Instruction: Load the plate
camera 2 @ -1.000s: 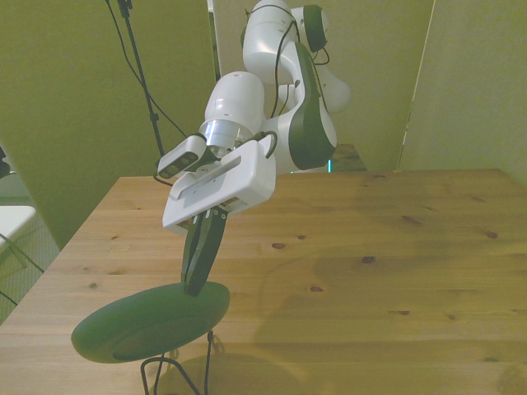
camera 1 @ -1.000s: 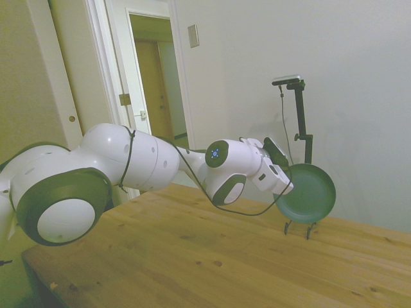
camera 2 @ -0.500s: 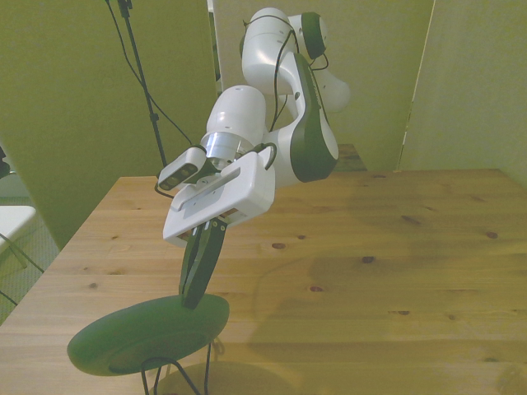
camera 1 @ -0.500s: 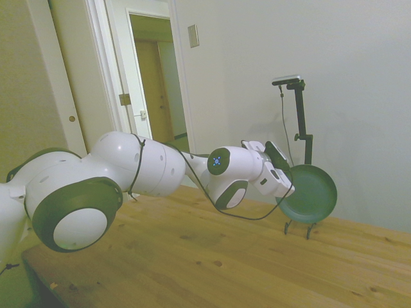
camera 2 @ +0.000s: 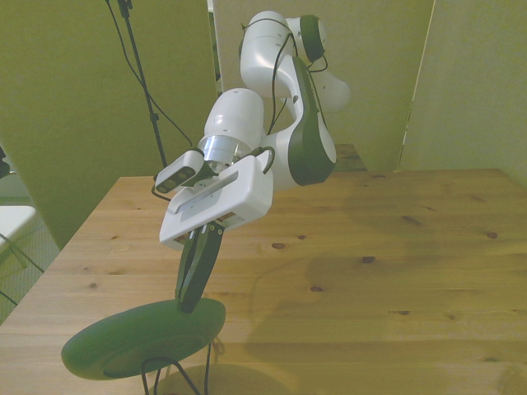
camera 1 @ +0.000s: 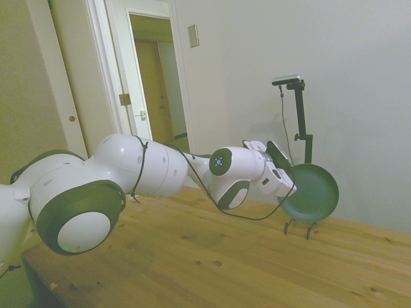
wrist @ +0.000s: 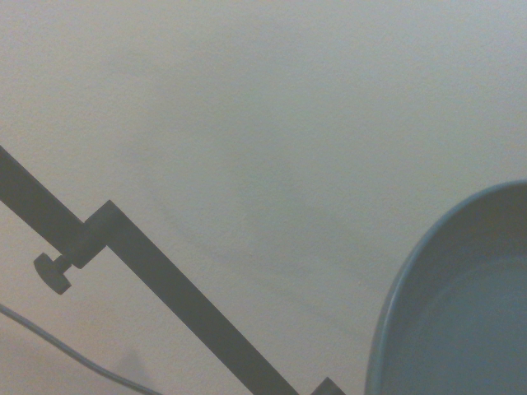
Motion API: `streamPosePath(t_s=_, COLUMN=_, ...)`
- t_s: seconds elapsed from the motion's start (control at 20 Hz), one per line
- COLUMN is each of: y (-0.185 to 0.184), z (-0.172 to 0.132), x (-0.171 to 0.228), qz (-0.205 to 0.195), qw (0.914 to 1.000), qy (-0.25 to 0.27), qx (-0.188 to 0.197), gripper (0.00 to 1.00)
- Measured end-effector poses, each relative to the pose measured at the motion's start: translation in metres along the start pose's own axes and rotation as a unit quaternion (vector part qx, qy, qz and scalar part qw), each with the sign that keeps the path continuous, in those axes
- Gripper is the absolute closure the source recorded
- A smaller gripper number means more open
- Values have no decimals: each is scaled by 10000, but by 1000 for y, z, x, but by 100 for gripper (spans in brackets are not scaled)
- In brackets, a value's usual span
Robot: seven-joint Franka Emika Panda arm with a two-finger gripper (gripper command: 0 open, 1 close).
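The tool (camera 2: 191, 298) is closed on the rim of the green plate (camera 1: 312, 192), which stands on edge beyond its tips, just above the wire rack (camera 1: 297, 228) on the counter (camera 2: 370, 271).

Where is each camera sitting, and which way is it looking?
Side view: stands off one side of the table, looking across it; the whole white arm reaches in to the plate above a small wire rack.
Front view: looks across the table at the arm coming toward it; the gripper pinches the plate's rim.
Wrist view: rides on the wrist, facing a pale wall; only the plate's edge shows, nothing of the arm.
Shared: all three show the green plate.
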State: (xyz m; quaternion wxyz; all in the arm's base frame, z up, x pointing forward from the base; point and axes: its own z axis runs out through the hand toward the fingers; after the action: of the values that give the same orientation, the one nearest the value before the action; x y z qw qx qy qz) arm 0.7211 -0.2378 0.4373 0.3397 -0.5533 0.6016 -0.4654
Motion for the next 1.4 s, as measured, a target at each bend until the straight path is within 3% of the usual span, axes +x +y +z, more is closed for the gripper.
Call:
streamPosePath(t_s=1.05, y=3, z=-5, x=20, qz=15, qw=10000, qy=25, qx=11, gripper=0)
streamPosePath(t_s=1.4, y=-34, z=-20, x=29, qz=158, qw=9998, qy=-21, qx=-89, gripper=0)
